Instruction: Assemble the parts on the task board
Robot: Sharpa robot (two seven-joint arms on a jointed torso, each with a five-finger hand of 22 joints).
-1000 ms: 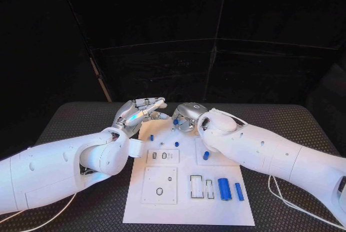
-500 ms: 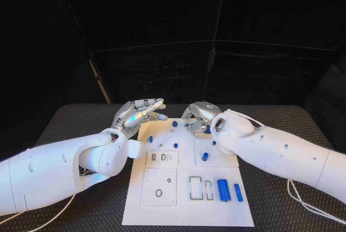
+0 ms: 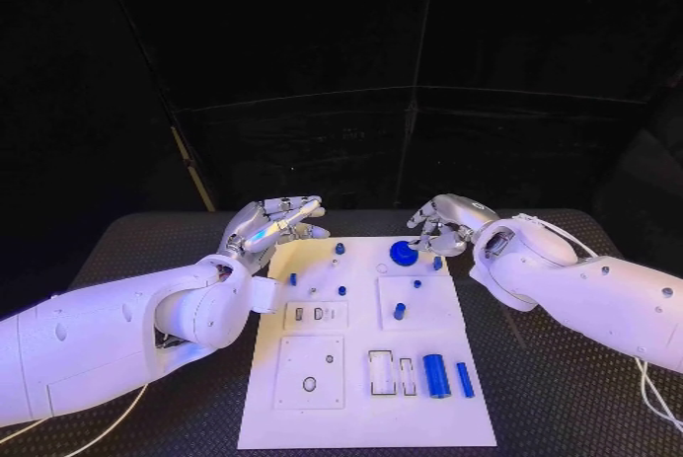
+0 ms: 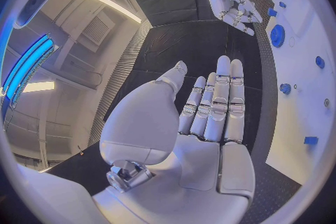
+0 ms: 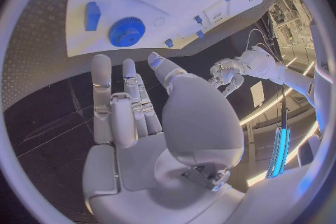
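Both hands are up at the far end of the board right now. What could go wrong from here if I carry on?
The right hand hovers empty close by the blue gear; reaching across might knock the gear or the small part beside it. Small parts stand near the left hand, and a sweep there might topple them. The task board lies loose on the mat, as far as I can tell, so a push could shift it.

The board (image 3: 363, 398) is white, with dark-outlined slots. On it lie blue parts: a toothed blue gear (image 3: 405, 254), a blue cylinder (image 3: 437, 375), and small blue pegs (image 3: 400, 309). The table (image 3: 157, 242) is black with a fine woven texture. Both robot hands are silver.
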